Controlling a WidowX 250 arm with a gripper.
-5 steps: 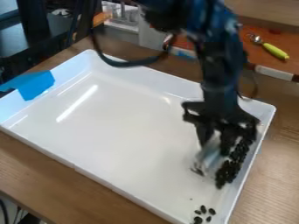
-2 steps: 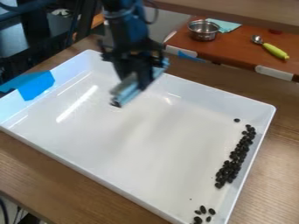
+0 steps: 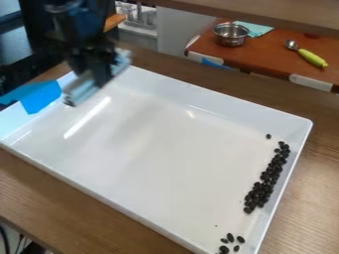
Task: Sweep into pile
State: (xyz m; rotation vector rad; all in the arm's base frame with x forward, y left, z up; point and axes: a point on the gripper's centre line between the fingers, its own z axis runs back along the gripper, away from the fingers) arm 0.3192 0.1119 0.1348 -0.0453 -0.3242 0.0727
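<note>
Black, small and rounded, the beanlike pieces (image 3: 261, 186) lay in a long, narrow band beside the white tray's (image 3: 232, 109) wall at the view's right, with one apart near the band's far end and a few loose ones in the near corner. Blurred at the view's upper left, the gripper (image 3: 97, 75) hung over the tray with a pale bluish tool (image 3: 81, 90) at its tip, though whether it was spread or closed I could not tell. Blue tape (image 3: 41, 96) covered part of the tray's left rim, and wood grain marked the counter (image 3: 324, 168) around it.

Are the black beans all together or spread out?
Partly spread: most beans bunch at the right of the tray, but a few lie apart near its bottom corner.
</note>
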